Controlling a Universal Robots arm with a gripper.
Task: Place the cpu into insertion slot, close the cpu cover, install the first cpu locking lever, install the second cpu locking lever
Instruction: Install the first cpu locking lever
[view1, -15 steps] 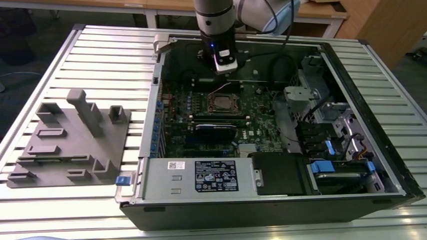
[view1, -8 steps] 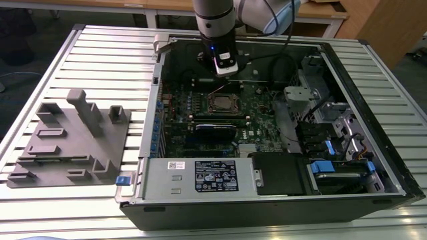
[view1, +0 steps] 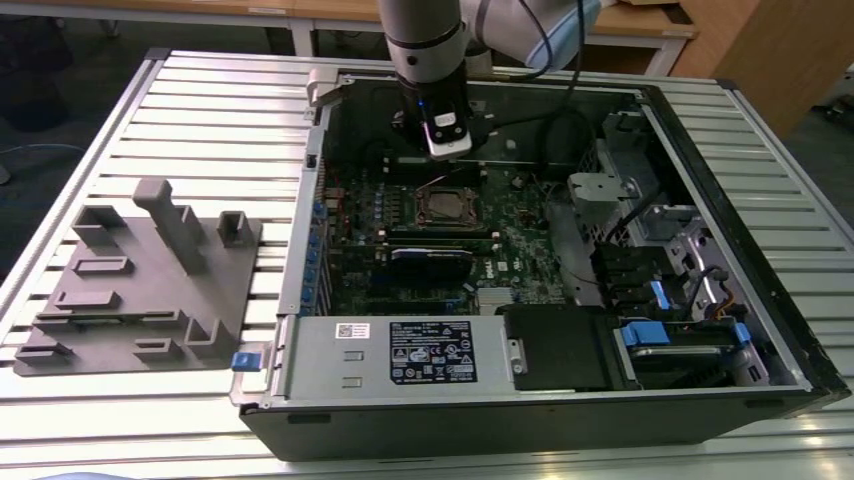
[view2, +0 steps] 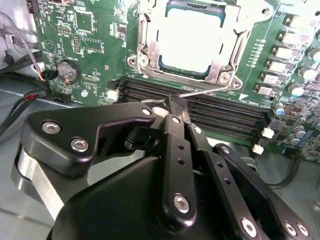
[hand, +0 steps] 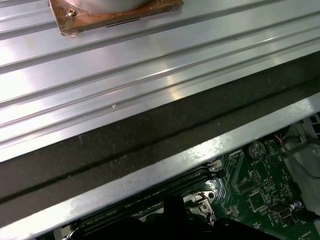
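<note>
One arm in play: gripper (view2: 175, 107) hanging over the open computer case (view1: 747, 380), just short of the socket.
Fingers: drawn together to a narrow tip, nothing between them.
Cpu (view2: 192, 42): seated flat in the insertion slot (view2: 145, 55), pale top showing.
Cpu cover (view2: 227, 60): lying down around the chip, framing it.
Locking lever (view2: 205, 91): thin wire rod running along the socket's near edge, long axis crosswise to the fingers.
Key relation: fingertip right at the lever's near end, socket straight beyond; contact hard to judge.
</note>
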